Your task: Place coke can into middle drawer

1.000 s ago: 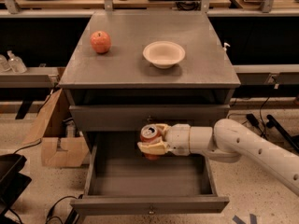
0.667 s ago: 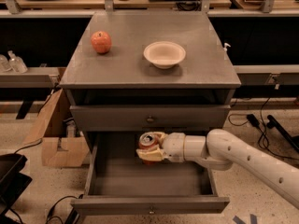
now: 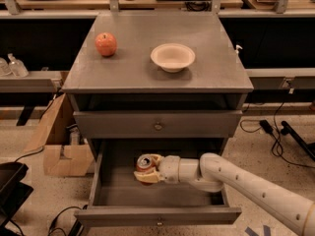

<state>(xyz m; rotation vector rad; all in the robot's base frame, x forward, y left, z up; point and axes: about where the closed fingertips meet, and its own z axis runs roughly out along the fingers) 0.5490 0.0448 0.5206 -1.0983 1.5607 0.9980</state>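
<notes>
Gripper low inside open middle drawer, far left part, clenched round coke can. Can likely light, thin-walled, slick, easily dented; mid-body side grip, gentle squeeze

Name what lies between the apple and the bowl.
Nothing: bare grey cabinet top separates apple and bowl, in the camera view. The claw holds the coke can inside the middle drawer.

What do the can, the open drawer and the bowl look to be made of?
The coke can: likely thin aluminium, with a glossy red side and a shiny silver top. The middle drawer: matte grey flat panels, painted metal or laminate, unclear which. The bowl: matte off-white with a thin rim, probably paper or plastic. The gripper holds the can inside the drawer.
</notes>
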